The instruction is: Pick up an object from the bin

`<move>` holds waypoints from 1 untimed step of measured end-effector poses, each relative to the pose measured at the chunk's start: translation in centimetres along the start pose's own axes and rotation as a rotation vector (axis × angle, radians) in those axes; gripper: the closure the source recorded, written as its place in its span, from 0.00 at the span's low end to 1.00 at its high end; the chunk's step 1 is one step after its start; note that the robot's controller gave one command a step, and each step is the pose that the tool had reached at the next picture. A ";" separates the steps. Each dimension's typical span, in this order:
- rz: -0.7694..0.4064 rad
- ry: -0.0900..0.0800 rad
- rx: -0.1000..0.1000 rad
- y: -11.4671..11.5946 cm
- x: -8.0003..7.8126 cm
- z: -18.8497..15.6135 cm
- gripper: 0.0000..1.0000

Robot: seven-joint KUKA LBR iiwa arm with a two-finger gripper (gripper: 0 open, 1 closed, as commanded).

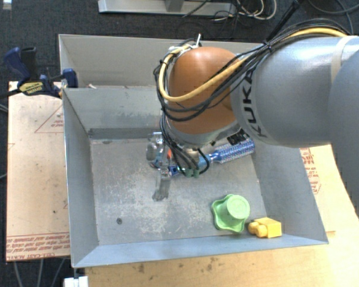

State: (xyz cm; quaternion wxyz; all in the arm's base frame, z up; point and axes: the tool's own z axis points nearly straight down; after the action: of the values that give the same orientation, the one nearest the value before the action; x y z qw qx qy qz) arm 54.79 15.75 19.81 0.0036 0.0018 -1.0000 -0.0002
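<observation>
Your gripper (162, 191) hangs low over bare grey floor at the left-centre of the bin (78, 160), with its tip at or just off the metal. From this angle you cannot tell how wide it stands. Nothing shows in it, so I judge it empty. Its position follows from the reach. The arm (305, 88) enters from the right of the frame and drops the wrist almost straight down. The orange cover (200, 82) and its yellow and black cables (167, 94) bulge over the middle of the bin, so the tool ends up beneath that dome, pointing at the floor. You have 3 loose things plainly on offer. A blue patterned cylinder (233, 151) lies on its side just right of centre, with its left end tucked under the wrist, reaching right to the gripper with no gap showing. A green lobed cap (230, 212) sits flat at the lower right with its raised middle upward. A small yellow block (264, 226) lies just beside it, close against the near wall. That pair probably rests where the sloping walls let things settle. The pick looks not yet made, and the cylinder is the nearest candidate. Its round body may roll, so you would want to close across its width.
</observation>
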 end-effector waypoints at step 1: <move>0.046 -0.005 0.002 -7.0 -6.4 11.8 0.00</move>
State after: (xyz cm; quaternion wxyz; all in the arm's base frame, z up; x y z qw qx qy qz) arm 61.18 8.80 7.98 0.0010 -0.0212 -0.9998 0.0007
